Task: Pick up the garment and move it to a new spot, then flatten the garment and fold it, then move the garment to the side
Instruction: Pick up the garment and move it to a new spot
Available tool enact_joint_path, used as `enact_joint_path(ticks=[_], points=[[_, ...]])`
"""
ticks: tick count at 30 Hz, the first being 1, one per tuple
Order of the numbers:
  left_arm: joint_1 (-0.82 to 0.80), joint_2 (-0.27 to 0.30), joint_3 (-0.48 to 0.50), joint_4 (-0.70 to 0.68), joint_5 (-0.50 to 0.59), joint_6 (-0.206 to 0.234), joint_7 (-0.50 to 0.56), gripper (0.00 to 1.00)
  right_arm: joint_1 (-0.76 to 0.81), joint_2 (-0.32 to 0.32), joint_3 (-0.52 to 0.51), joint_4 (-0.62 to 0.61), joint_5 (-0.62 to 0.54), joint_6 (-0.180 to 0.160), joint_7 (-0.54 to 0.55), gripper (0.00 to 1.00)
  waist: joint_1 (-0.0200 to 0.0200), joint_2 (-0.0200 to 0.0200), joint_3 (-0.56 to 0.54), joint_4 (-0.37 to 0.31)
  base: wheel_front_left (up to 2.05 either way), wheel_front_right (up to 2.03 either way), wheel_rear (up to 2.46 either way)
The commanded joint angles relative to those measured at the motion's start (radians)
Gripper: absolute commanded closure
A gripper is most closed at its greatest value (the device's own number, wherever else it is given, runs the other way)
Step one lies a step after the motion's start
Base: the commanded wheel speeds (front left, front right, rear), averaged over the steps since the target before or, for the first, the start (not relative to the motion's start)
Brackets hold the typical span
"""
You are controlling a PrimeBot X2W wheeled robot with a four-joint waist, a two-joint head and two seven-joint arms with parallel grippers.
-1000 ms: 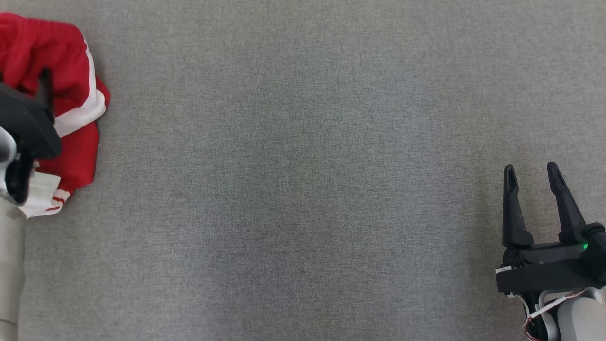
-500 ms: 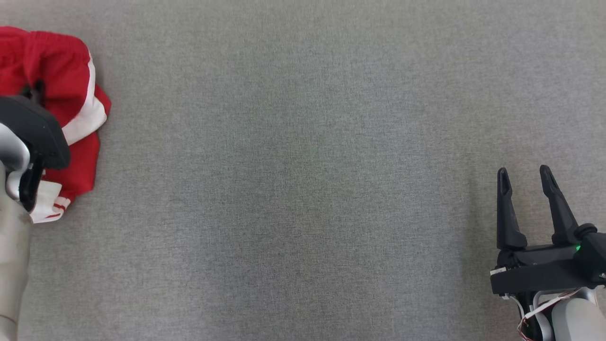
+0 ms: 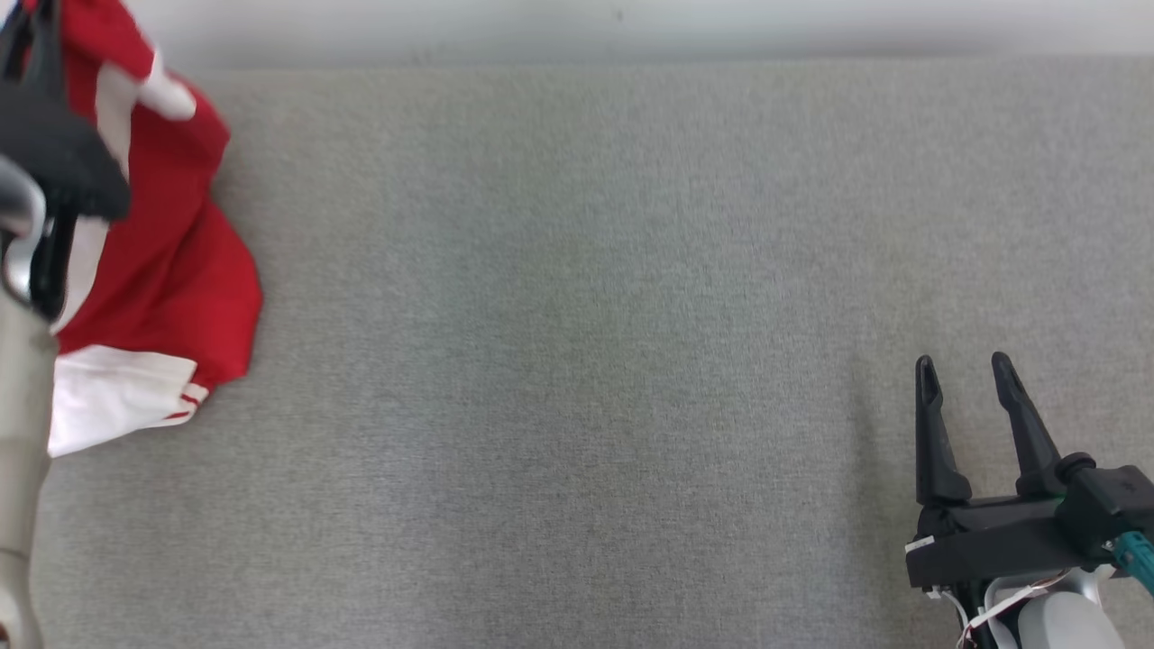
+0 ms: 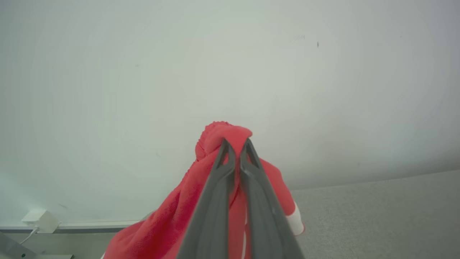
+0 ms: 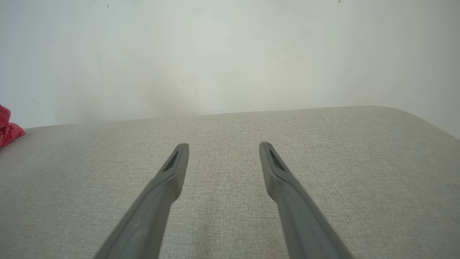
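The garment (image 3: 171, 270) is red with white panels and stripes, bunched at the far left of the grey surface. Its upper part is lifted and its white hem trails on the surface. My left gripper (image 4: 235, 144) is shut on a fold of the garment (image 4: 215, 133), which hangs down both sides of the fingers. In the head view the left gripper's dark body (image 3: 54, 153) is at the top left, in front of the cloth. My right gripper (image 3: 963, 365) stands open at the lower right, nothing between its fingers (image 5: 176, 169). A red bit of the garment (image 5: 7, 126) shows at the right wrist view's left edge.
The grey fabric-covered surface (image 3: 577, 315) stretches wide between the two grippers. Its far edge meets a pale wall (image 3: 631, 27). A small white plug with a cord (image 4: 39, 219) sits low by the wall in the left wrist view.
My left gripper closed on the garment and raised it, so the cloth now hangs stretched. The head camera tilted, bringing the far wall into view. The right gripper stayed open.
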Motion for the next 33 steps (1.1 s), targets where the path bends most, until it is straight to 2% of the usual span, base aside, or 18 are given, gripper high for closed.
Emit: enact_joint_path(ticks=[1,9,14,18,26,33], points=[[-0.029,-0.010,-0.021,-0.043,0.000,-0.006,-0.009,1.00,0.017,0.006,0.001,0.010,0.007,-0.002,-0.006,0.00,0.0001,0.0000,-0.053,0.021,0.00,0.00,0.00],[-0.083,-0.065,-0.135,-0.256,-0.037,-0.004,0.039,1.00,0.028,0.020,-0.001,0.032,0.016,-0.002,-0.013,0.00,0.0001,0.0000,-0.091,-0.017,0.00,0.00,0.00],[-0.107,-0.108,-0.215,-0.430,-0.081,-0.004,0.103,1.00,0.024,0.033,-0.005,0.044,0.022,-0.002,-0.019,0.00,0.0001,0.0000,-0.090,-0.080,0.00,0.00,0.00],[-0.118,-0.153,-0.268,-0.515,-0.117,-0.004,0.146,1.00,0.015,0.043,-0.008,0.056,0.031,-0.002,-0.020,0.00,0.0001,0.0000,-0.080,-0.141,0.00,0.00,0.00],[-0.065,-0.263,-0.380,-0.531,-0.153,-0.004,0.151,1.00,0.004,0.054,-0.021,0.053,0.036,-0.002,-0.021,0.00,0.0001,0.0000,-0.063,-0.229,0.00,0.00,0.00],[0.100,-0.306,-0.460,-0.474,-0.191,0.005,0.101,1.00,0.016,0.059,-0.027,0.043,0.034,-0.002,-0.022,0.00,0.0001,0.0000,-0.059,-0.239,0.00,0.00,0.00]])
